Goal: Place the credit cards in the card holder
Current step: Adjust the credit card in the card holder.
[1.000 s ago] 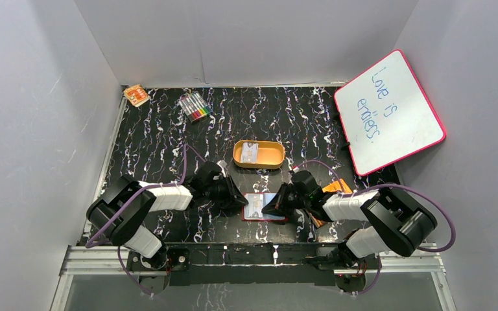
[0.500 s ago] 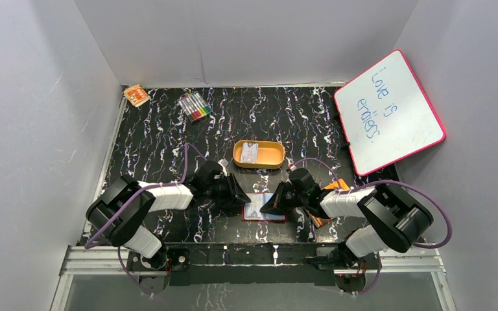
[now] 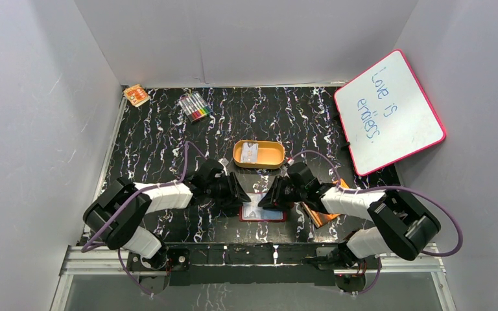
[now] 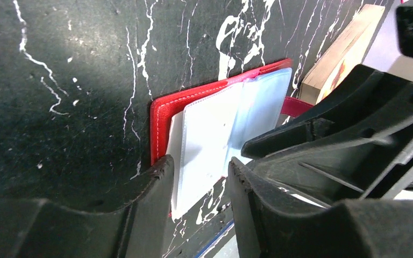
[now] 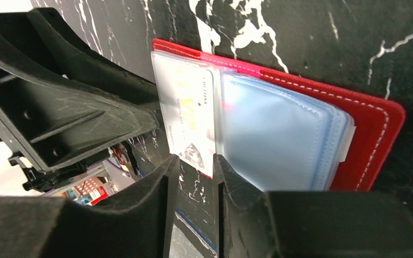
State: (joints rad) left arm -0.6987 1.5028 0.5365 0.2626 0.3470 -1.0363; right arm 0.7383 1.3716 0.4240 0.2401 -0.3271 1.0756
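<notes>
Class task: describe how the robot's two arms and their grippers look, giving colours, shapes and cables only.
Both the left arm and right arm have black joints with white link covers, and a purple cable loops along each. The left gripper and right gripper are black, each with two tapering, wedge-shaped fingers of scuffed matte plastic.

Left tool point(image 4: 199, 164) and right tool point(image 5: 196, 161) now ajar.

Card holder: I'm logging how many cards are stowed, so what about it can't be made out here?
- Top view: left gripper and right gripper cover part of the card holder; pockets too small to count.
- Left wrist view: the right gripper's fingers hide one end.
- Right wrist view: cloudy stacked sleeves hide anything beneath; one credit card shows, its near edge behind the fingers.
</notes>
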